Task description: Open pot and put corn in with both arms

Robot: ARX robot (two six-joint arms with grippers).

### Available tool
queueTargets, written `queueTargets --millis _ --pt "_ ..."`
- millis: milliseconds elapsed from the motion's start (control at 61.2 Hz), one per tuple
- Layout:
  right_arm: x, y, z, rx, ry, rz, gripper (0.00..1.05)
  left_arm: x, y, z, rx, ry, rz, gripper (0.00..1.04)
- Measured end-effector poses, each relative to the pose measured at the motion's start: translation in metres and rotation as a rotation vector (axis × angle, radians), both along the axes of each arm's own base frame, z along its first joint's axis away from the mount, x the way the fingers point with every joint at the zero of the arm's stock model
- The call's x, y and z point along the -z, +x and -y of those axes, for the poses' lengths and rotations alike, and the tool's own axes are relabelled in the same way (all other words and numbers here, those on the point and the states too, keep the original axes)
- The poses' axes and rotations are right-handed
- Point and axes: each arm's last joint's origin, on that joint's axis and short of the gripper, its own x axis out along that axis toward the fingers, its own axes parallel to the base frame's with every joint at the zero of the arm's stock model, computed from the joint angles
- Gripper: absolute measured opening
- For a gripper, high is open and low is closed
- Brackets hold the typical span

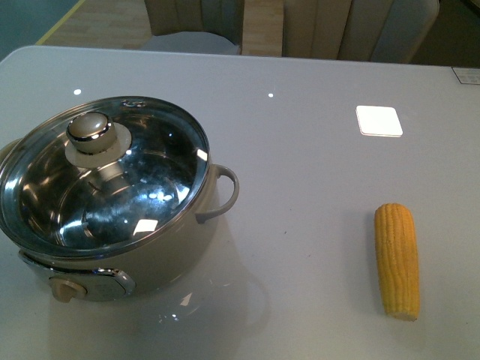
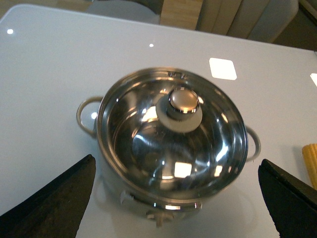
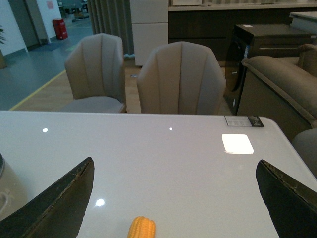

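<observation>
A glossy pale-grey bench (image 1: 300, 187) fills nearly the whole front view. Its far edge runs across the top of the frame and curves into a rounded corner at upper left. Beyond that edge stand two beige ribbed chairs (image 3: 181, 79), then a sofa (image 3: 280, 84), a dark cabinet (image 3: 262, 42) and grey flooring with a yellow line.

The pot (image 1: 180, 259) sits at the left of the front view, with its glass lid (image 1: 112, 195) on and its front knob facing the camera. A wide stretch of bare bench separates it from the corn (image 1: 397, 259), which lies flat at lower right, lengthwise away from the camera and well apart from the pot.

A bright square light reflection (image 1: 379, 120) shows at upper right. A small printed card (image 1: 466, 75) lies at the bench's far right corner; its writing is too small to read.

The left arm's jaws are spread wide above the pot and grip nothing; the lidded pot shows between their dark fingers (image 2: 54, 198). The right arm's jaws are likewise spread and empty above the bench, with one end of the corn showing between them.
</observation>
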Motion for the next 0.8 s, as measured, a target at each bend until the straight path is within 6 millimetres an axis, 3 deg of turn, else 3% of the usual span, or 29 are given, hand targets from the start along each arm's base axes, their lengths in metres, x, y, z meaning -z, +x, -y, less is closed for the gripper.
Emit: queueTargets --millis 196,392,572,801 --pt "0.000 0.000 0.000 0.000 0.000 0.000 0.96 0.012 0.061 0.017 0.086 0.034 0.044 0.98" --pt "0.000 0.000 0.000 0.000 0.000 0.000 0.96 0.052 0.116 0.033 0.113 0.141 0.053 0.98" --pt "0.000 0.000 0.000 0.000 0.000 0.000 0.96 0.080 0.143 0.036 0.109 0.167 -0.003 0.98" --pt "0.000 0.000 0.000 0.000 0.000 0.000 0.96 0.095 0.156 0.041 0.113 0.175 -0.026 0.98"
